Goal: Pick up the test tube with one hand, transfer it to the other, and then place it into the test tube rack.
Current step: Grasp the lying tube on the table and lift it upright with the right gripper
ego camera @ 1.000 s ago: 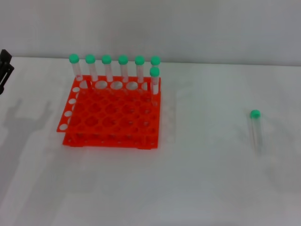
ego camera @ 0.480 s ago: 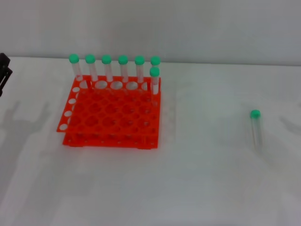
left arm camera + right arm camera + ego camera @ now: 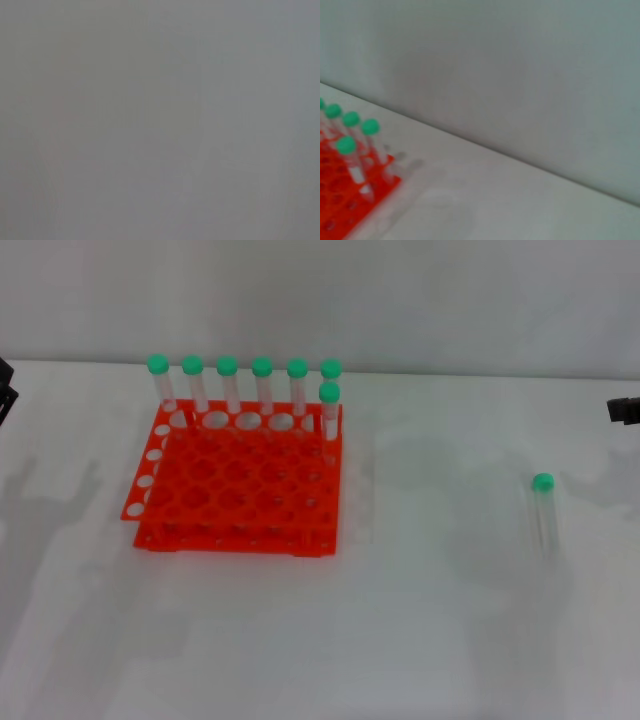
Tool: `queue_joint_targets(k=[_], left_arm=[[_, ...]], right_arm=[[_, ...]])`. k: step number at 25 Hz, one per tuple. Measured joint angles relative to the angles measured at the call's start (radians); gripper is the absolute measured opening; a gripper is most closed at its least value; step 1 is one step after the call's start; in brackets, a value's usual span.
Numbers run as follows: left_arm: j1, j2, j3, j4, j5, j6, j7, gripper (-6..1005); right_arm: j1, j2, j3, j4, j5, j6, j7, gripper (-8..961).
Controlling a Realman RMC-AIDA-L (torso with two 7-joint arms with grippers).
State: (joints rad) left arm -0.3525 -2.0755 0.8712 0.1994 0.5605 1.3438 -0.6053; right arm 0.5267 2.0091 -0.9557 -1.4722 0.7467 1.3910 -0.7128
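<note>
A clear test tube with a green cap lies flat on the white table at the right, alone. The orange-red test tube rack stands left of centre, with several green-capped tubes upright along its far row and one at its far right corner; the right wrist view shows the rack's corner. Only a black tip of my right gripper shows at the right edge, beyond and right of the lying tube. A sliver of my left gripper shows at the left edge, well left of the rack.
The white table runs up to a pale grey wall behind. The left wrist view shows only plain grey.
My left gripper has drawn back toward the left edge, showing less of itself. A black part of my right gripper has come into view at the right edge. The tubes and rack have not moved.
</note>
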Motion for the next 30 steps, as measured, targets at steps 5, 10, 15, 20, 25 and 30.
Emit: queue_joint_targets(k=[5,10,15,20,25,30], left_arm=[[0.0,0.0,0.0,0.002,0.0,0.0,0.002,894],[0.001,0.002,0.0,0.01,-0.001,0.0,0.007,894],[0.009,0.006,0.0,0.024,0.0,0.0,0.018,894],[0.011,0.012,0.001,0.04,0.006,-0.002,0.02,894],[0.013,0.013,0.002,0.054,0.008,-0.003,0.021,894],[0.022,0.023,0.001,0.054,0.008,-0.003,0.031,894]], right_arm=[[0.031,0.001,-0.053,0.016,-0.097,-0.001,0.146,771],[0.048,-0.001,-0.144,0.016,-0.186,0.038,0.29,768],[0.056,0.002,-0.257,0.016,-0.224,0.065,0.398,764],[0.074,0.005,-0.306,0.064,-0.211,0.066,0.436,761],[0.103,0.01,-0.337,0.152,-0.211,0.042,0.465,757],[0.137,0.012,-0.352,0.226,-0.192,-0.018,0.481,753]])
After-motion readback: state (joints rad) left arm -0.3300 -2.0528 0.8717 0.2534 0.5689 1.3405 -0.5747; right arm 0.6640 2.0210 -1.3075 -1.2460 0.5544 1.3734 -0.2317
